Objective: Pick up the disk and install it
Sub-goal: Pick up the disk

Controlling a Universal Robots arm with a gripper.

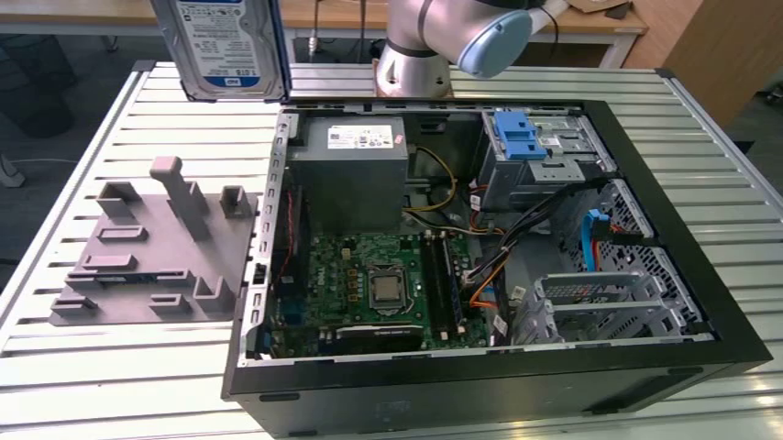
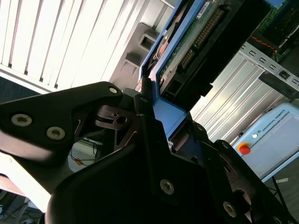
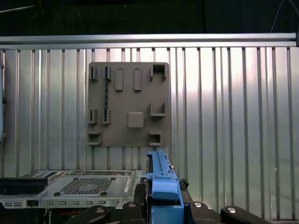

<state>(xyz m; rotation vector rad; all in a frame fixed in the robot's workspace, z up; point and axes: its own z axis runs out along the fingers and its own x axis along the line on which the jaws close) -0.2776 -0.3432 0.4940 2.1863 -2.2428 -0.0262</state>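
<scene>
The disk (image 1: 220, 46), a silver drive with a white-and-blue label and blue rails, hangs upright in the air above the table's far side, at the exterior view's upper left. It is beyond the open computer case (image 1: 490, 390). In the second wrist view my gripper (image 2: 156, 95) is shut on the disk (image 2: 196, 42), whose blue rail and green circuit board face the camera. In the first wrist view the disk's blue rail (image 3: 161, 179) stands edge-on between the black fingers (image 3: 205, 210).
Inside the case are a grey power-supply box (image 1: 355, 165), the motherboard (image 1: 380, 284) and a silver bay with a blue latch (image 1: 529, 139). A grey fixture plate (image 1: 135, 266) with upright pegs lies to the case's left on the slatted table (image 1: 123, 385). The arm's base (image 1: 413, 64) stands behind.
</scene>
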